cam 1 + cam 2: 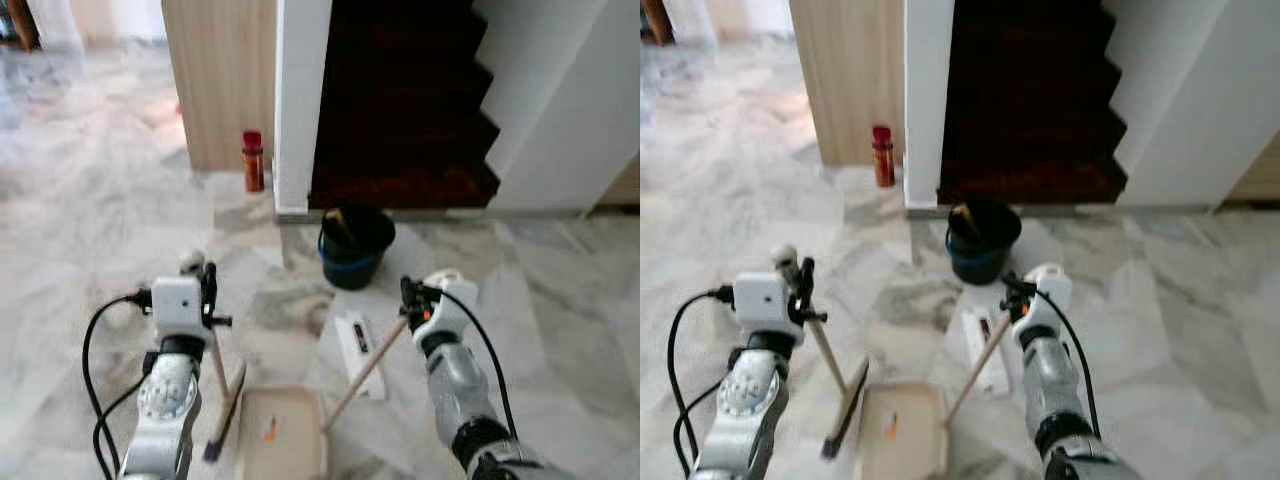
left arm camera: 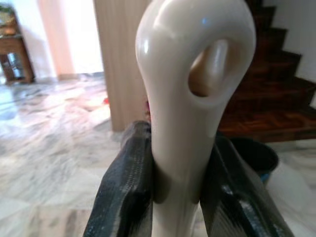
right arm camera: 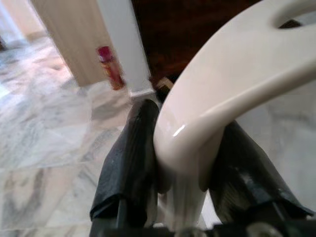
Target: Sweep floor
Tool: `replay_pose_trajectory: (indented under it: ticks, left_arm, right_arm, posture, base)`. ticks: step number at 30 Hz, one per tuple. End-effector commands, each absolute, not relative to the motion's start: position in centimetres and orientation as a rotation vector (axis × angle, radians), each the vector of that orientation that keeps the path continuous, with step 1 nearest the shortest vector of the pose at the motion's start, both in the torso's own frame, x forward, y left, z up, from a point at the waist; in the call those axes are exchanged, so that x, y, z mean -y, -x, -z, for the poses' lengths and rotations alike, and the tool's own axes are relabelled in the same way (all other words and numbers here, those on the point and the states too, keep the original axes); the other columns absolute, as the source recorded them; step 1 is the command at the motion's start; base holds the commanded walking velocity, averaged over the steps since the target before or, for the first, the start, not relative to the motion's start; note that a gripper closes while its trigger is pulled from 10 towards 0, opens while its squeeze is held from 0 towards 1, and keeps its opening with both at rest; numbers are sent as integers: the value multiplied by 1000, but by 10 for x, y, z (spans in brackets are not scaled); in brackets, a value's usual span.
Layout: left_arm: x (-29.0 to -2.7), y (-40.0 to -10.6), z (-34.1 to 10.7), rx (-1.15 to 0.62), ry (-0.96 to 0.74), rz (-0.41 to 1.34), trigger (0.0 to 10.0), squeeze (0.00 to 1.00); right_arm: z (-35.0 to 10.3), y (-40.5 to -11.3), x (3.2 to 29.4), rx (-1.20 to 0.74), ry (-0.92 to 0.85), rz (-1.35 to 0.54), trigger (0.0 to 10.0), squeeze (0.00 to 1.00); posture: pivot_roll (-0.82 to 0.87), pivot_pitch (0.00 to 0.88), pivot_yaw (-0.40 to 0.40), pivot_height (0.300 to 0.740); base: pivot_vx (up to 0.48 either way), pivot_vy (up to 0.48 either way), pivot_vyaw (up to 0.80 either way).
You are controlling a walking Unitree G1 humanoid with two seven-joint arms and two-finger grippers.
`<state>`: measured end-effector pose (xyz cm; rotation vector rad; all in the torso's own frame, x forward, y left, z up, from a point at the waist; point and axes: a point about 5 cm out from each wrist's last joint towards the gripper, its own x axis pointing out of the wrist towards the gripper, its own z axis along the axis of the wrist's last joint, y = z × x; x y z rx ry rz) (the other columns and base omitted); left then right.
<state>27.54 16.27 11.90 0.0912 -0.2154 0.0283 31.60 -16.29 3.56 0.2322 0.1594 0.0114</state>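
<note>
Left gripper (image 1: 207, 285) at near left, fingers (image 2: 126, 187) clamped on cream broom handle (image 2: 185, 98) just below its looped top end. Broom (image 1: 222, 385) runs down and right from the grip to its brush head on the marble floor (image 1: 90, 210), head touching left edge of dustpan (image 1: 283, 432).

Right gripper (image 1: 410, 296) at near right, fingers (image 3: 131, 163) clamped on cream curved top of dustpan handle (image 3: 222, 89). Wooden shaft slants down-left from grip to the pan's right side. Pan sits flat on floor betw. the two arms, small orange scrap (image 1: 270, 432) inside it.

White flat object w/ dark markings (image 1: 357, 345) lies on floor just beyond pan, partly under the shaft; can't tell what it is.

Farther: dark bucket w/ blue band (image 1: 355, 245) at foot of dark wooden stairs (image 1: 400, 110), stick-like item leaning inside. Red spray can (image 1: 253, 160) stands left of white pillar (image 1: 297, 100), by wood panel wall.
</note>
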Motion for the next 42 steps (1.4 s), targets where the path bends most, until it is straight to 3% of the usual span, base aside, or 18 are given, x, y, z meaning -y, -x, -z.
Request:
replay_pose_trajectory:
  ticks: [1, 16, 24, 42]
  left_arm:
    - [-159, -277, -129, 264, -88, -9, 10000, 0]
    - [-165, -279, -110, 187, -89, -24, 10000, 0]
    - [-192, -277, -75, 78, -166, -121, 10000, 0]
    - [-193, -277, -82, 146, -157, -148, 10000, 0]
  right_arm:
    - [-47, -324, 164, -113, -221, -16, 10000, 0]
    - [-44, -322, 161, -125, -229, -29, 10000, 0]
    - [-35, -315, 175, -172, -190, 2, 10000, 0]
    - [-40, -321, 170, -154, -213, 8, 10000, 0]
  posture:
    - [84, 0, -91, 740]
    - [85, 0, -83, 740]
    - [73, 0, -83, 740]
    - [85, 0, -91, 740]
  base:
    - [0, 0, 0]
    - [0, 0, 0]
    - [0, 0, 0]
    - [0, 21, 0]
